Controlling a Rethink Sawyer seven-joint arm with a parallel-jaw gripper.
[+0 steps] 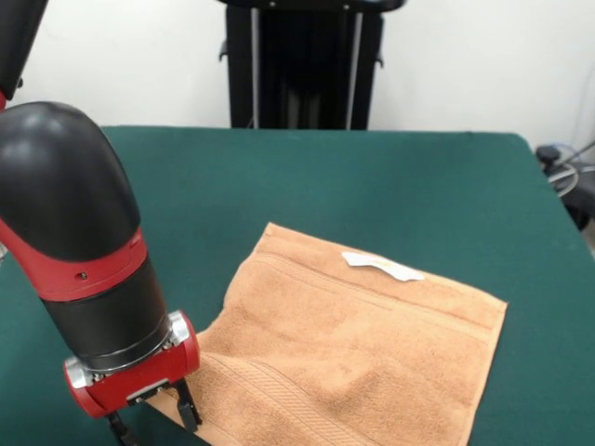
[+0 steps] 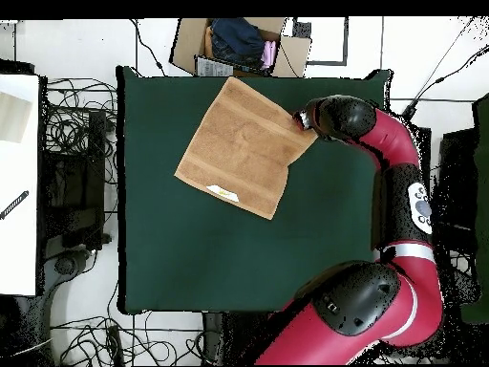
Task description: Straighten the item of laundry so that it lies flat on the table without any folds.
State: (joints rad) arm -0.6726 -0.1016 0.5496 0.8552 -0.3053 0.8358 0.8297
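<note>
The orange-tan towel [image 1: 353, 344] lies on the dark green table [image 1: 372, 177], spread out near the front edge, with a ribbed band and a white tag [image 1: 381, 267] along its far side. A soft ridge runs through the cloth near its left corner. My gripper [image 1: 153, 420] is down at that left corner, its two black fingers [image 1: 188, 411] apart with the towel's corner edge between them. In the overhead view the towel [image 2: 246, 145] sits at the table's [image 2: 239, 258] upper middle, tag [image 2: 223, 194] at its lower edge, and the gripper [image 2: 304, 119] is at its right corner.
The black pedestal [image 1: 302, 65] stands behind the table's far edge. A cardboard box with clothes [image 2: 239, 43] sits just past the table's top edge in the overhead view. Cables [image 2: 72, 134] and a white bench [image 2: 17, 182] lie to the left.
</note>
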